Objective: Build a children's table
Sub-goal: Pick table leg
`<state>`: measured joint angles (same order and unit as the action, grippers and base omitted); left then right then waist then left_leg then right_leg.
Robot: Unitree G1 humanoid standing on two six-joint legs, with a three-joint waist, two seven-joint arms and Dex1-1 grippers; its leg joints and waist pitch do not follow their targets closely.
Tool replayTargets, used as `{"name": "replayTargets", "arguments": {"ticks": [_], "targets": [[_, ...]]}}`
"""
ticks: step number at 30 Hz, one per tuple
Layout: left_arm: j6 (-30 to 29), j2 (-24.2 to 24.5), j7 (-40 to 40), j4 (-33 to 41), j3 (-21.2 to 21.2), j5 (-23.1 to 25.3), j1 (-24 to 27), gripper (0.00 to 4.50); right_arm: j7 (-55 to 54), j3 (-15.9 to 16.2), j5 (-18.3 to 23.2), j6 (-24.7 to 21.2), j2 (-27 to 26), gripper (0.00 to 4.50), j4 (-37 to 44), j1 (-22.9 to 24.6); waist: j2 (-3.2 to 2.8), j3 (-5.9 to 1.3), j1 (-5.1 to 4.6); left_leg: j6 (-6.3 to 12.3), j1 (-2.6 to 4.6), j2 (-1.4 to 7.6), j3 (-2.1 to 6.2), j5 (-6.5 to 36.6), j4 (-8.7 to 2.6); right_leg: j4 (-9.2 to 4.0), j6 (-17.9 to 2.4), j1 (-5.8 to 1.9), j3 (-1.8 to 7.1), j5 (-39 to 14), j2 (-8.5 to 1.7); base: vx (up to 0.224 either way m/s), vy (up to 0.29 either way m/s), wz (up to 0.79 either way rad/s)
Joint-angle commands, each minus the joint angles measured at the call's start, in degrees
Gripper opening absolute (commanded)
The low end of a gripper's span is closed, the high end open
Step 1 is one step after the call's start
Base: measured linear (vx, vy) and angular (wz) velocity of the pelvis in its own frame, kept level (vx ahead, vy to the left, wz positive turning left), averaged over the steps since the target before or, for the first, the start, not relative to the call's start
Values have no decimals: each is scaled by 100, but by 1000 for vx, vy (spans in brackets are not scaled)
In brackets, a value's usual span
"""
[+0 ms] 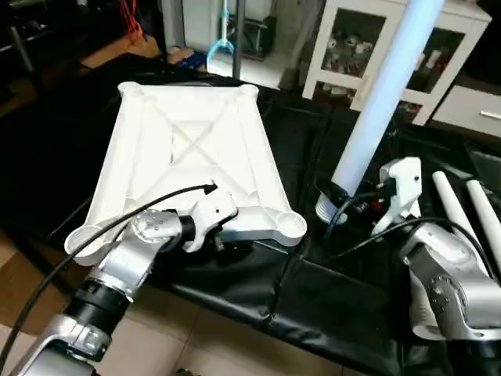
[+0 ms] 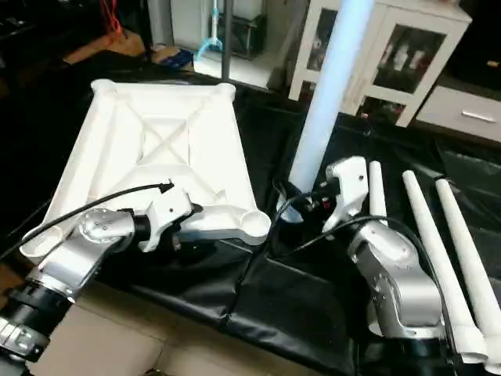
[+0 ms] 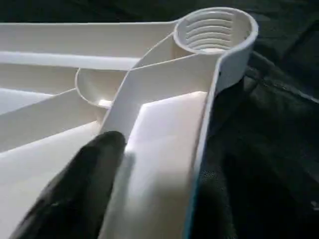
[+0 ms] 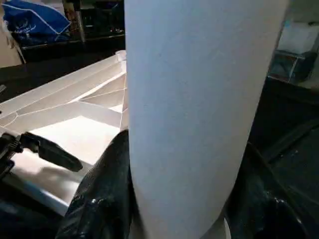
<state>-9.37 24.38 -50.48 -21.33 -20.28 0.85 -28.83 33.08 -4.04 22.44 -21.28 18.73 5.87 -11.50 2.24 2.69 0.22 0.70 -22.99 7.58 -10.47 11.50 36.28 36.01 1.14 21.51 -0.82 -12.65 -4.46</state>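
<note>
Silver forearms rise at the near edge of the head views, one on each side of the tabletop (image 1: 196, 149), which lies upside down on the black-covered counter (image 1: 258, 294) with its X-ribbed underside facing up. The left end effector (image 2: 182, 233) sits at the tabletop's near rim, just left of the near right corner socket (image 1: 288, 225). Its wrist view shows one black finger (image 3: 79, 189) resting on the inner side of the rim wall, with the threaded socket beyond it; the fingers are spread apart, not clamped on the rim, though whether they are closing cannot be told.

To the right of the tabletop, the right end effector (image 1: 344, 200) is clenched around a long white leg (image 1: 383, 102) near its lower end. That leg stands nearly upright, leaning slightly away to the right, its base close to the counter just beside the near right socket. Black fingers flank the tube on both sides in the right wrist view.

Three more legs (image 2: 438, 258) lie side by side on the counter, further right of the tabletop.
</note>
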Motion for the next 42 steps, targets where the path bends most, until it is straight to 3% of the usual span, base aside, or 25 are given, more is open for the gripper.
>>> {"name": "replayTargets", "arguments": {"ticks": [1, 3, 8, 13, 20, 22, 27, 29, 30, 31, 32, 33, 34, 35, 36, 37, 38, 39, 42], "targets": [[100, 48, -138, -147, -122, 103, -99, 364, 27, -72, 102, -68, 38, 190, 252, 1, -47, -342, 14, 186, 227, 544, 206, 798, -533, -341, -1633, -139, 172, 221, -429, 0, 0, 0], [137, 52, -236, -207, -124, 73, -130, 352, 40, -95, 127, -90, 27, 190, 268, 36, -47, -325, 1, 22, 238, 557, 211, 1131, -566, -369, -1576, -118, 175, -215, -423, 0, 0, 0], [182, -17, -554, -213, -85, -137, -166, 307, 32, -91, 119, -71, 56, 190, 252, 85, -42, -316, 3, -162, 250, 557, 205, 1355, -586, -389, -1501, -84, 182, -454, -426, 0, 0, 0], [433, -150, -609, -641, -208, 15, -302, 275, 104, -7, 165, -103, 39, 190, 239, 11, -19, -326, 5, -117, 233, 562, 175, 1270, -576, -394, -1446, -86, 191, -383, -445, 0, 0, 0], [495, -312, -818, -1084, -78, -101, -584, 209, 458, 130, 364, -317, 118, 190, 217, -45, 5, -333, 28, 81, 225, 569, 146, 1011, -552, -374, -1553, -96, 183, -167, -456, 0, 0, 0], [481, -331, -965, -1209, -91, -124, -654, 177, 600, 170, 427, -368, 126, 190, 107, -91, 2, -325, 31, 66, 249, 576, 139, 1079, -554, -383, -1580, -68, 179, -252, -444, 0, 0, 0], [611, -339, -1125, -1523, -145, -58, -723, 153, 943, 319, 304, -246, 127, 190, -606, -460, -23, -317, 48, -64, 267, 579, 126, 1236, -569, -393, -1588, -44, 175, -380, -441, 0, 0, 0], [575, -341, -1174, -1501, -142, -87, -719, 144, 979, 323, 339, -271, 95, 190, -730, -557, 2, -318, 61, -142, 282, 585, 106, 1321, -569, -403, -1592, -32, 176, -482, -450, 0, 0, 0], [534, -336, -1200, -1445, -147, -101, -704, 139, 983, 306, 397, -327, 52, 190, -801, -636, 45, -317, 66, -128, 285, 589, 97, 1310, -568, -403, -1586, -30, 174, -471, -450, 0, 0, 0], [525, -342, -1226, -1437, -144, -106, -705, 131, 991, 293, 438, -373, 26, 190, -850, -692, 14, -323, 95, -101, 272, 592, 100, 1227, -572, -387, -1573, -45, 174, -442, -467, 0, 0, 0], [518, -346, -1219, -1432, -143, -94, -708, 120, 1011, 284, 476, -415, 10, 190, -894, -739, 52, -325, 100, -81, 275, 593, 89, 1144, -574, -382, -1561, -35, 164, -385, -454, 0, 0, 0], [524, -349, -1219, -1445, -149, -71, -711, 120, 1015, 278, 477, -423, -1, 190, -958, -780, 38, -329, 120, -76, 288, 592, 83, 1116, -568, -372, -1563, -32, 160, -356, -455, 0, 0, 0], [509, -347, -1217, -1426, -173, -37, -705, 117, 1008, 279, 441, -406, 9, 190, -1035, -819, 116, -327, 123, -37, 290, 596, 58, 1063, -565, -376, -1553, -25, 156, -321, -451, 0, 0, 0], [468, -323, -1162, -1378, -220, 45, -690, 111, 997, 300, 382, -374, 20, 190, -1108, -853, 64, -330, 159, -27, 294, 600, 58, 1010, -565, -368, -1538, -25, 158, -341, -477, 0, 0, 0], [445, -313, -1128, -1352, -250, 106, -684, 105, 1000, 313, 347, -346, 36, 190, -1161, -875, 109, -327, 146, -23, 284, 601, 52, 993, -569, -370, -1528, -21, 153, -365, -470, 0, 0, 0], [444, -282, -1083, -1313, -311, 217, -679, 99, 1011, 329, 328, -329, 46, 190, -1184, -888, 81, -318, 157, -94, 297, 605, 51, 1073, -585, -376, -1461, -3, 152, -487, -467, 0, 0, 0], [444, -281, -1082, -1313, -312, 218, -679, 99, 1011, 329, 328, -329, 46, 190, -1184, -888, 84, -317, 149, -119, 295, 609, 55, 1102, -594, -379, -1439, -6, 151, -504, -465, 0, 0, 0], [450, -268, -1011, -1297, -336, 305, -686, 95, 1042, 330, 334, -318, 46, 190, -1203, -902, 129, -318, 143, -131, 292, 608, 51, 1114, -596, -379, -1416, -7, 147, -522, -459, 0, 0, 0], [434, -229, -897, -1244, -427, 497, -701, 91, 1067, 341, 322, -289, 46, 190, -1212, -911, 126, -310, 156, -185, 288, 611, 49, 1241, -598, -406, -1346, 1, 167, -680, -492, 0, 0, 0]]}}
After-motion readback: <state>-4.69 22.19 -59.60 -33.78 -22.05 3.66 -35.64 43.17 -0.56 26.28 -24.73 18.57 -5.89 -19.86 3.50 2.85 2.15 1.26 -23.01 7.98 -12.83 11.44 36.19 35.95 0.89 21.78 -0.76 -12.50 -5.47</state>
